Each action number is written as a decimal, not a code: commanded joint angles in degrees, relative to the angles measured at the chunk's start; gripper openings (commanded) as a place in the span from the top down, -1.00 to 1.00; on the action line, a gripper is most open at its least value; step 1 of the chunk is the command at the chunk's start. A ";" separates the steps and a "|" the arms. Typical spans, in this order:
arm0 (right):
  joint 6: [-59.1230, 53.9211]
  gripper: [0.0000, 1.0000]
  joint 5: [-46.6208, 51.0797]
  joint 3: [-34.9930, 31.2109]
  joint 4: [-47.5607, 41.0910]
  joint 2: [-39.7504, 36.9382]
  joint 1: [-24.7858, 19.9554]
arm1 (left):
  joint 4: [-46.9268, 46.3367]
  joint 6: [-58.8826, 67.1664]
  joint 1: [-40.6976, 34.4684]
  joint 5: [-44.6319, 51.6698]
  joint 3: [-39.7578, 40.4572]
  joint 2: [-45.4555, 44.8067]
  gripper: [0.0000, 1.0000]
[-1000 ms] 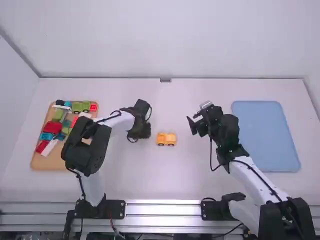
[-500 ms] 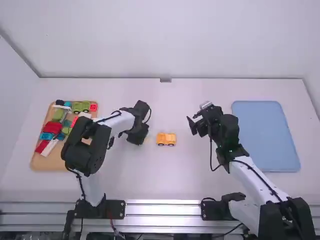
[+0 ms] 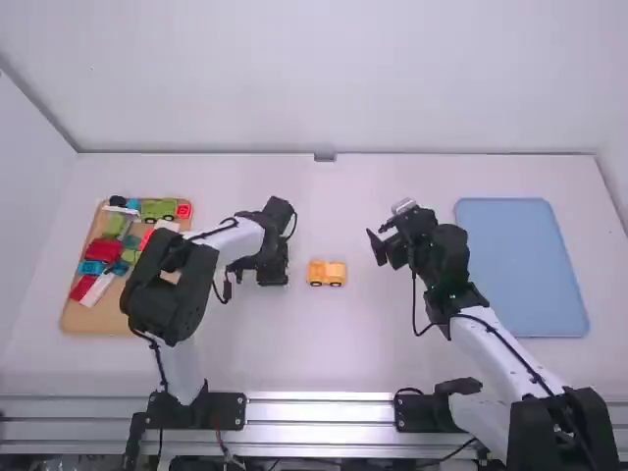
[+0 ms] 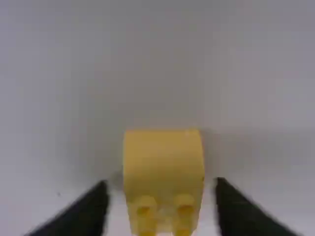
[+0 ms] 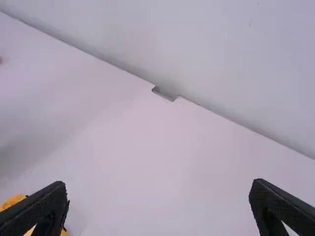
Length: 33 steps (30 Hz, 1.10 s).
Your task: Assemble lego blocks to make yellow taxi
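On the table (image 3: 324, 353) I see the orange car (image 3: 326, 273). To the left of this car, my left gripper (image 3: 273, 265) has its fingers spread, and the yellow block (image 4: 163, 164) shows between them with a gap on each side. To the right of the same car is my right gripper (image 3: 381, 247), its two fingers wide apart.

A white table (image 3: 324, 363) spans the frame, from a straight far edge above the middle down to the metal rail (image 3: 319, 410) near the bottom. Directly on it, at the far left, lies a tan tray (image 3: 78, 320); at the right, a flat blue tray (image 3: 525, 270). Between them — just below the frame's centre — an orange-yellow block car (image 3: 326, 274) sits on small dark wheels, well apart from both trays.
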 commanded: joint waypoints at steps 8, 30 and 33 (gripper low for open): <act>0.00 -0.96 0.13 -0.35 0.17 -1.01 0.04 | -3.61 1.03 -0.11 -4.37 0.07 -2.47 -0.98; -0.26 -0.96 0.35 -0.35 0.22 -1.01 0.00 | -19.43 76.54 0.39 -24.72 15.28 -11.39 -0.98; -0.24 -0.97 0.28 -0.35 0.33 -1.01 0.00 | -19.56 90.29 0.37 -34.49 15.21 -11.39 -0.98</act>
